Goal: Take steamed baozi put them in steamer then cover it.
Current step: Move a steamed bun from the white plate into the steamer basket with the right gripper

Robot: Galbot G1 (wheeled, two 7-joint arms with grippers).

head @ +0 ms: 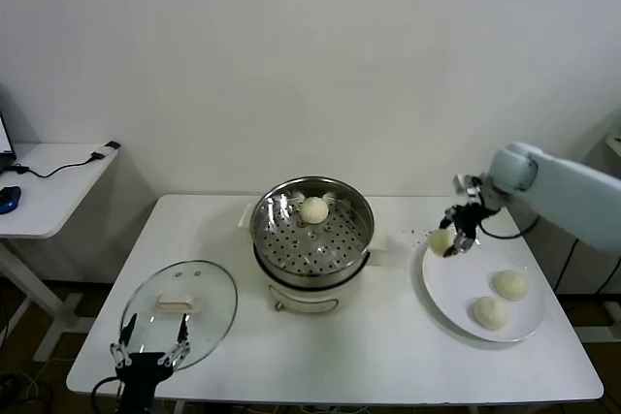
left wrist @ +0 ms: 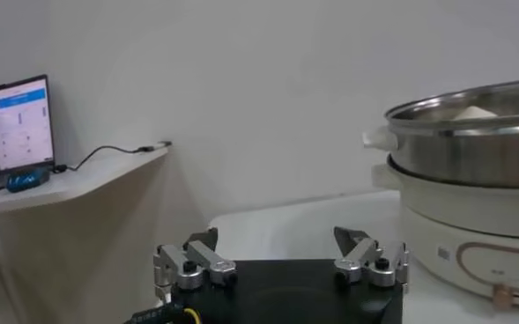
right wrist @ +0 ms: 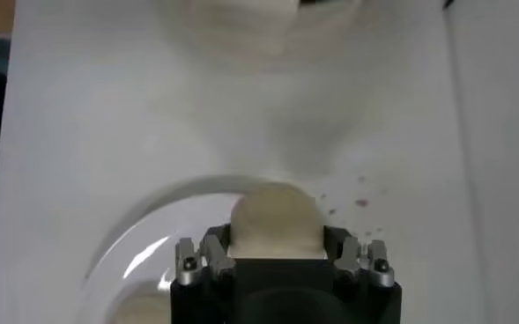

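The shiny steel steamer (head: 312, 232) stands on its white cooker base at the table's middle, with one cream baozi (head: 313, 209) inside at the back. My right gripper (head: 456, 239) is shut on a second baozi (head: 442, 240) at the far edge of the white plate (head: 456, 298); the right wrist view shows the bun (right wrist: 274, 222) clamped between the jaws. Two more baozi (head: 509, 284) (head: 490, 312) lie on the plate. The glass cover (head: 180, 300) with its white handle lies flat at the front left. My left gripper (head: 150, 348) is open, parked just in front of the cover.
A white side desk (head: 49, 191) with a cable and a blue mouse stands to the left, apart from the table. The steamer's rim (left wrist: 470, 123) and cooker base show in the left wrist view. Small dark specks (right wrist: 360, 202) dot the table beside the plate.
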